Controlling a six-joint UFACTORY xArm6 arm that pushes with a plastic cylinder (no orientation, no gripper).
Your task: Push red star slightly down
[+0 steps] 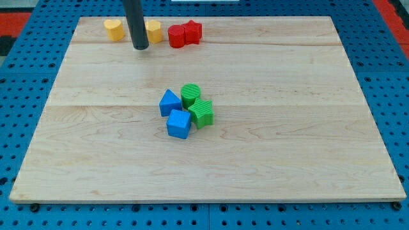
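**Red star waits at the top edge, rod off to its left**

Pale wood makes up the board (268, 160), which is laid on a blue pegboard surface (25, 96). The red star (193, 31) is found close to the view's top edge, touching a second red block (177, 36) on its left; that block is a cylinder. Two yellow blocks are seen further to the view's left in the same row: a heart-like yellow block (114, 29) and a yellow block (154, 30) partly hidden behind the rod. A cluster of four is gathered near the middle of the board: a blue triangular block (169, 102), a blue cube (179, 124), a green cylinder (190, 94) and a ribbed green block (201, 113), all touching or nearly so.

The rod is held upright, entering from the view's top. My tip (140, 47) is set down between the two yellow blocks, well to the left of the red star and slightly below its row. No fingers are carried, so nothing is gripped; the tip only pushes.

Since a downward push is wanted, the tip would probably have to be brought above the star, where little board is left. The neighbouring red block may be dragged along.
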